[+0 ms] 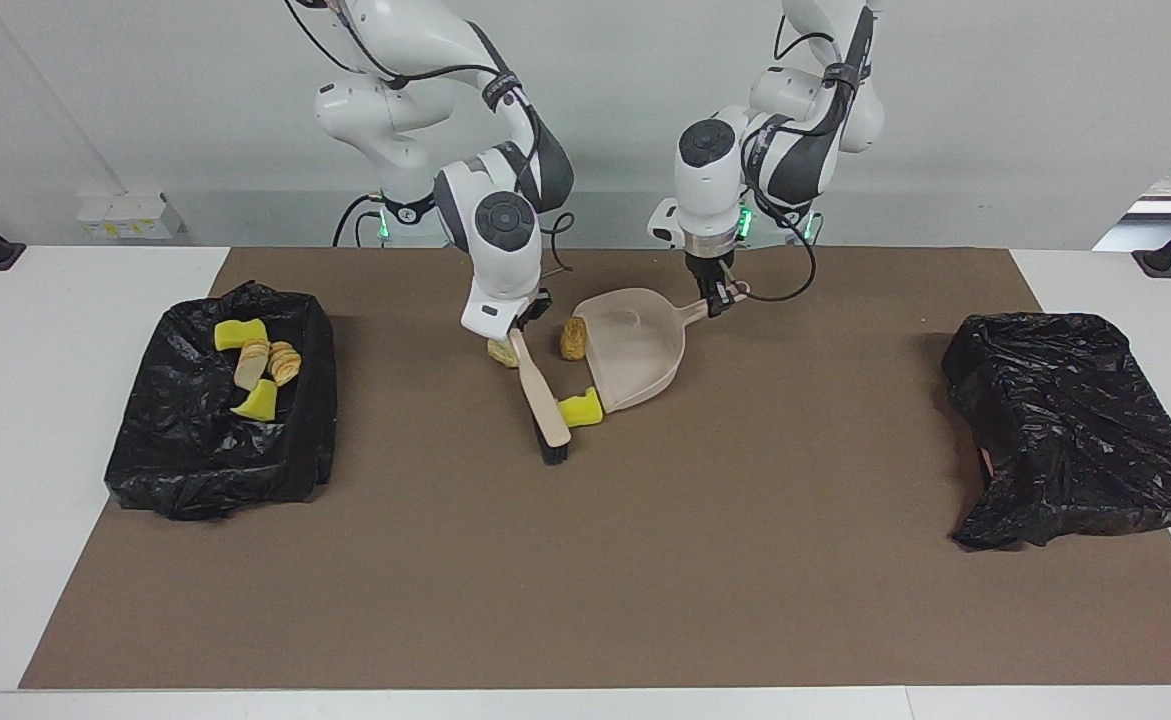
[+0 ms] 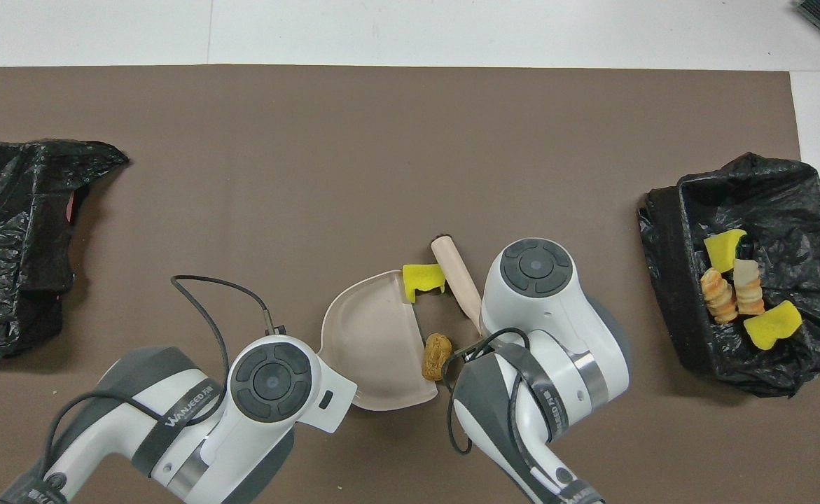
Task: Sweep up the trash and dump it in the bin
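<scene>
Right gripper (image 1: 517, 330), fingers clenched on the brush (image 1: 541, 400), and left gripper (image 1: 720, 297), grasping the dustpan (image 1: 635, 345), bracket the trash (image 1: 581, 408): pan mouth faces brush.

A beige dustpan (image 2: 374, 350) is seen on the brown mat (image 2: 311, 140), its open edge turned toward the right arm's end of the table. A yellow foam wedge (image 2: 422, 278) lies at that edge, touching a pale brush (image 2: 457, 283). A golden-brown chunk (image 2: 437, 355) lies just beside the pan's edge, nearer the robots. Four trash pieces (image 2: 739, 287) are seen in the black-lined bin (image 2: 669, 245) at the right arm's end. Another black bag (image 2: 10, 231) lies at the left arm's end.
</scene>
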You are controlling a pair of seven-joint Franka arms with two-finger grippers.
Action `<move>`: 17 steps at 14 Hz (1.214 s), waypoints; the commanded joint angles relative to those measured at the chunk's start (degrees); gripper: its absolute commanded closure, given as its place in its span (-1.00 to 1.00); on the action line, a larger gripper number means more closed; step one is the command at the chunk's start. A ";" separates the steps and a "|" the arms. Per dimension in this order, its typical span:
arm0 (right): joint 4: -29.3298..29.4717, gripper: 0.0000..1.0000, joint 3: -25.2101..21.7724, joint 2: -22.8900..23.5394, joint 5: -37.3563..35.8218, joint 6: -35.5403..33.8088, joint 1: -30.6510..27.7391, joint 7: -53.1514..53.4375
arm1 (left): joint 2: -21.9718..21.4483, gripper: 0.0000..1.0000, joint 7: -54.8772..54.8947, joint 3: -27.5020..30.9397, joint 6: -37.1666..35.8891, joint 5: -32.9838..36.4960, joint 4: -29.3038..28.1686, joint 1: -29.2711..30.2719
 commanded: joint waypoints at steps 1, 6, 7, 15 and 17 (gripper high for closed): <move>-3.47 1.00 -0.01 -3.47 3.58 -1.08 2.96 -2.23 | 0.53 1.00 -0.86 0.28 2.69 -1.48 -0.59 2.46; -1.36 1.00 -0.01 -3.65 10.88 -1.52 5.69 2.07 | 1.06 1.00 3.69 0.37 4.89 -1.48 -0.50 2.73; 0.03 1.00 -0.09 -4.00 10.88 -3.27 5.70 2.52 | 1.15 1.00 4.41 0.28 4.89 -1.48 -0.50 2.73; -1.43 1.00 -0.71 -10.85 -1.57 -9.79 -1.77 5.76 | 1.06 1.00 4.51 0.37 4.81 -1.48 -0.50 2.65; -4.86 1.00 -0.71 -12.78 -6.59 -8.91 -4.83 7.17 | 1.06 1.00 4.59 0.37 4.72 -1.48 -0.50 2.56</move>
